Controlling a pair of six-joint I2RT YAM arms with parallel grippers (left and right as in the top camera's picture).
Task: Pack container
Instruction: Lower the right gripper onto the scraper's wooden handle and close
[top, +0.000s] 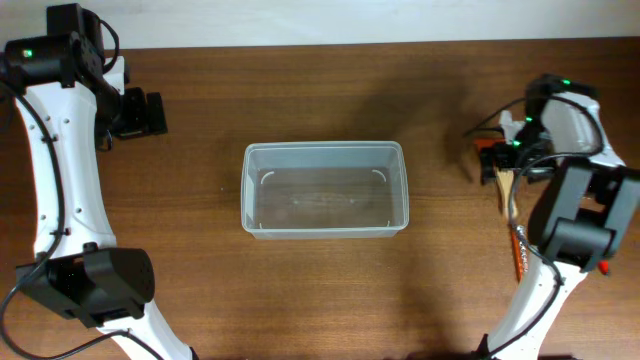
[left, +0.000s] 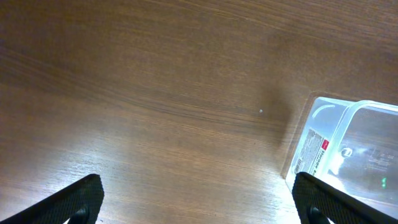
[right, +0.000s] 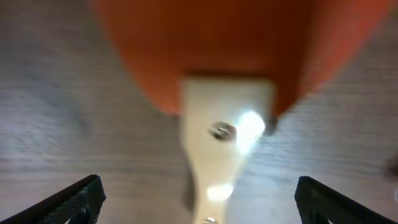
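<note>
Empty container (top: 250, 190) sits centred on the surface (top: 200, 300); right fingers (right: 74, 202), spread wide, hover over an orange-and-cream tool (right: 227, 130); left fingers (left: 74, 199) spread, far left; a centred, level descent should secure its handle

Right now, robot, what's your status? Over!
Left tool open, over the table. Right tool open, above an orange-and-cream item, not gripping. Container empty, nothing blocking it.

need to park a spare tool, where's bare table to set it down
Bare table lies between the left hand and the container, and along the near edge in front of the container. The container itself is empty. Crowded on the right, where the right hand hangs over an orange tool.
</note>
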